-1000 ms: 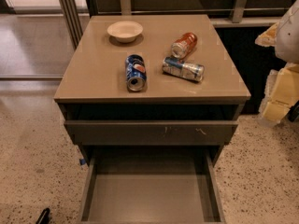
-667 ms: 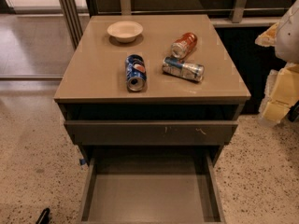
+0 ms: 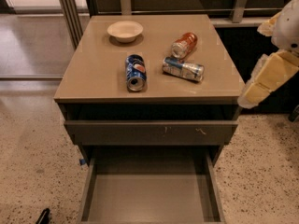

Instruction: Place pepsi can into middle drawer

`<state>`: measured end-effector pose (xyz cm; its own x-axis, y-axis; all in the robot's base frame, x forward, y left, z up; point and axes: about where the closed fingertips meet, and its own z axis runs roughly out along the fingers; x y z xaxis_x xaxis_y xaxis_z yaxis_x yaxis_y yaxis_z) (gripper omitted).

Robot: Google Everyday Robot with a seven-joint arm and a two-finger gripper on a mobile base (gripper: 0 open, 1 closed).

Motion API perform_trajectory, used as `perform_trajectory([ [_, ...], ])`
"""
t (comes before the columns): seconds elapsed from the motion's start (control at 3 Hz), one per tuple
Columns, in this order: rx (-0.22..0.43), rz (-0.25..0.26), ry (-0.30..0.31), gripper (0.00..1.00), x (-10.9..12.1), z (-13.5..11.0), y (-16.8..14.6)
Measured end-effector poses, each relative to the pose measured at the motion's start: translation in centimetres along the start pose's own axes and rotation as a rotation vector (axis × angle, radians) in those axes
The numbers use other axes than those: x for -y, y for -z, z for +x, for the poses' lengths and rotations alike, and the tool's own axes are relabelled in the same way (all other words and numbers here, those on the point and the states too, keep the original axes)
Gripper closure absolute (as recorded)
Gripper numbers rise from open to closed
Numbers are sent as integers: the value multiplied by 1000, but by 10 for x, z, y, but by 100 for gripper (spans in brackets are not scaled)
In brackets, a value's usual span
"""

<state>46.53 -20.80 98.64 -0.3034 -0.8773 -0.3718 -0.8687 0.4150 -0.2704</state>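
Note:
The pepsi can (image 3: pixel 135 72) lies on its side on the cabinet top (image 3: pixel 93 73), left of the middle, with a silver end facing the front. The middle drawer (image 3: pixel 149 202) is pulled out below, and its flat grey floor is bare. My gripper (image 3: pixel 251 96) hangs at the right edge of the view, beside the cabinet's front right corner. It is well away from the can and holds nothing I can see.
An orange-red can (image 3: pixel 184 45) and a silver-and-light-blue can (image 3: pixel 183 69) lie right of the pepsi can. A white bowl (image 3: pixel 125 31) stands at the back left. The shut top drawer (image 3: pixel 152 132) has pale scratches. Speckled floor surrounds the cabinet.

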Motion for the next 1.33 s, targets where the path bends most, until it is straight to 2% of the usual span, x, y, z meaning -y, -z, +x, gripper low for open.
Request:
perform_trajectory([
  [0.33, 137, 67, -176, 0, 46, -30, -12],
  [0.67, 239, 43, -299, 0, 86, -58, -37],
  [1.33, 241, 50, -327, 0, 94, -55, -39],
])
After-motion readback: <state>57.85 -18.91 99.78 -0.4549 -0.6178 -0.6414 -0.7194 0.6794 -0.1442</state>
